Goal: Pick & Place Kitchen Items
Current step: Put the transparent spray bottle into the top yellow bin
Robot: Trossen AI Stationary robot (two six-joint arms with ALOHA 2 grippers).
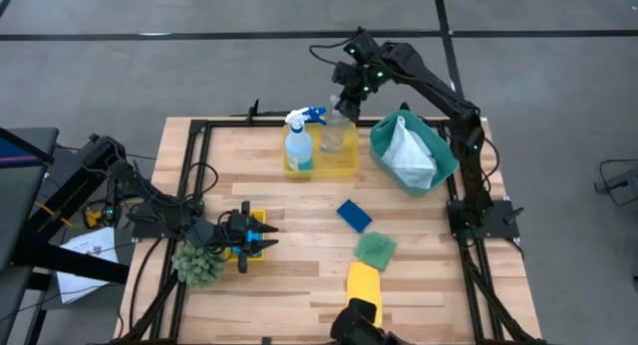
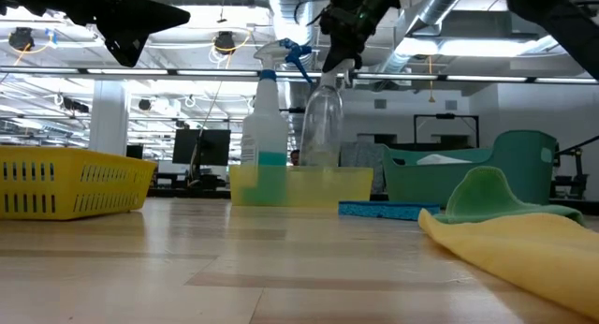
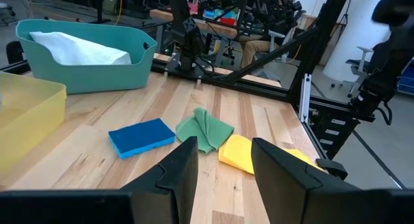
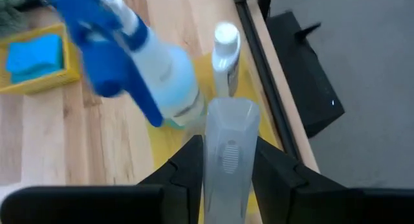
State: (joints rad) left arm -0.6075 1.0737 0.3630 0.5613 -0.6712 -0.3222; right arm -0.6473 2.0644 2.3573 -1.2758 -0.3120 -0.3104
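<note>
Nearest on the pale wood table (image 1: 299, 285) lies a soft yellow cloth (image 1: 364, 283), then a crumpled green cloth (image 1: 376, 249) and a flat blue sponge (image 1: 353, 215). Left gripper (image 1: 267, 235) hangs part-open, empty. Farther back, right gripper (image 1: 344, 104) clamps the clear plastic bottle (image 1: 335, 131) upright over the yellow tray (image 1: 349, 166), beside the spray bottle (image 1: 297, 144).

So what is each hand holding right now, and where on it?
The right hand grips the clear bottle by its spray head, held over the yellow tray. The left hand holds nothing, its fingers apart over the table.
</note>
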